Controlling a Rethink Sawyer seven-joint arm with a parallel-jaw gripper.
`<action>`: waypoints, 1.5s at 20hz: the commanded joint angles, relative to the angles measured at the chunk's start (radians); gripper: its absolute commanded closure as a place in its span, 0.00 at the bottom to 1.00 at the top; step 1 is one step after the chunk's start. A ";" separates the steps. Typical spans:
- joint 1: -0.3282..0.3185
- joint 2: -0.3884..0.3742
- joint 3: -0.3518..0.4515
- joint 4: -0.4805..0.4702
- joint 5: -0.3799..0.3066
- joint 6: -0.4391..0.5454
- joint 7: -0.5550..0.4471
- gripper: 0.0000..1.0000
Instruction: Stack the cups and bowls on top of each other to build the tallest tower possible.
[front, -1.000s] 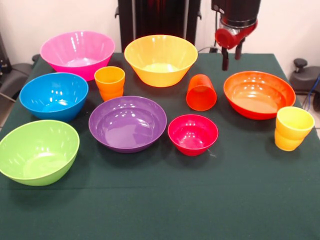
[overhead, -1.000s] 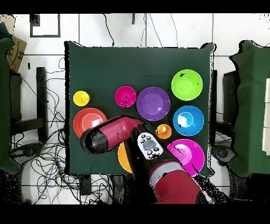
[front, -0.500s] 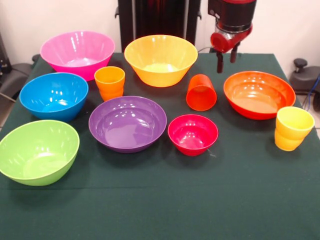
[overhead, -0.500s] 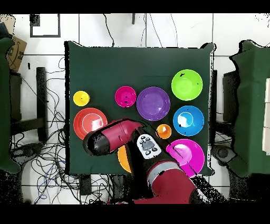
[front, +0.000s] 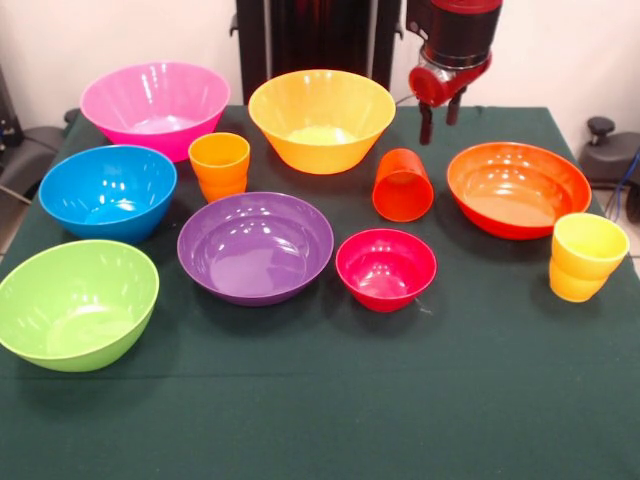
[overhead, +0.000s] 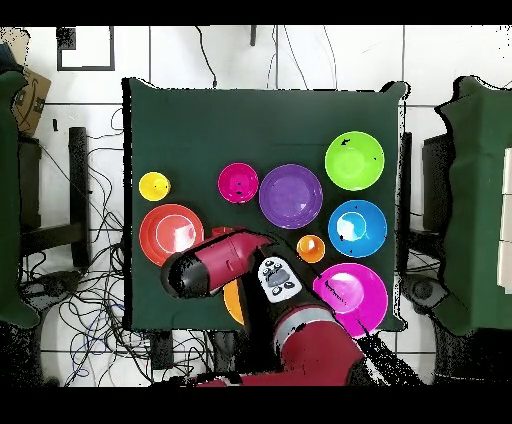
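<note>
- Green cloth table (front: 330, 420), square from overhead.
- White tiled floor (overhead: 300, 60), dark grout lines.
- Tangled black cables (overhead: 85, 320) on floor beside table.
- Plain pale wall (front: 570, 50) behind.
- Cardboard box (overhead: 33, 95) at floor edge.

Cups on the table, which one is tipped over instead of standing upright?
The plain red-orange cup, between the yellow bowl and the orange-red bowl. It is tilted with its mouth facing forward; both ribbed cups stand upright.
</note>
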 joint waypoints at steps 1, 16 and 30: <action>0.037 0.014 -0.027 -0.064 -0.037 -0.082 0.141 0.00; -0.008 0.028 0.023 -0.091 -0.002 -0.129 0.103 0.00; -0.067 0.027 0.039 -0.076 -0.002 -0.192 0.082 0.00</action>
